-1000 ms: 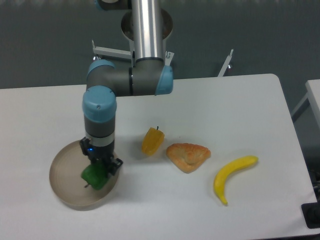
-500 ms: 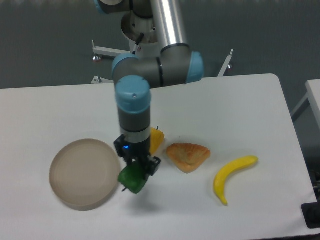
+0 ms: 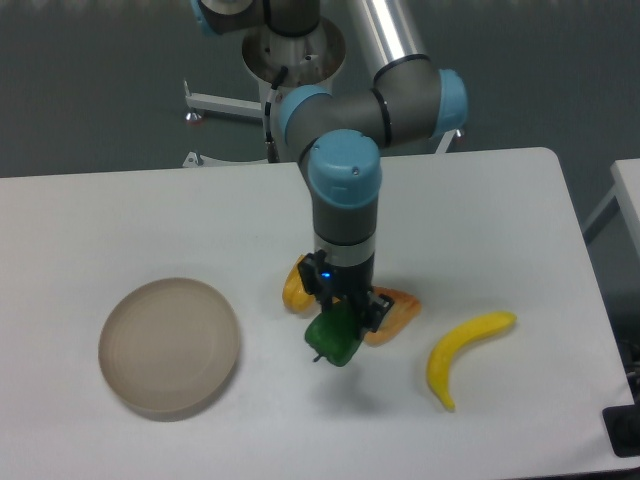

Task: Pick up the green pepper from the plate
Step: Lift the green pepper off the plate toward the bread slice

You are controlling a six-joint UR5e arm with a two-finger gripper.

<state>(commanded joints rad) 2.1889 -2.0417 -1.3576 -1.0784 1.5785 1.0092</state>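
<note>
Currently gripper (image 3: 338,322) clamps the green pepper (image 3: 333,338), held above the table (image 3: 120,220), well right of the plate (image 3: 168,346). Yellow pepper (image 3: 294,284) and bread wedge (image 3: 397,310) sit just behind it; banana (image 3: 462,352) further right.

Glossy green pepper (image 3: 334,337); matt plate (image 3: 168,346); smooth table (image 3: 120,230)

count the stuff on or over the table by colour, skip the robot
green: 1, the green pepper held in the pincer
yellow: 2, the yellow pepper and the banana
orange: 1, the pastry
beige: 1, the plate
total: 5
</note>
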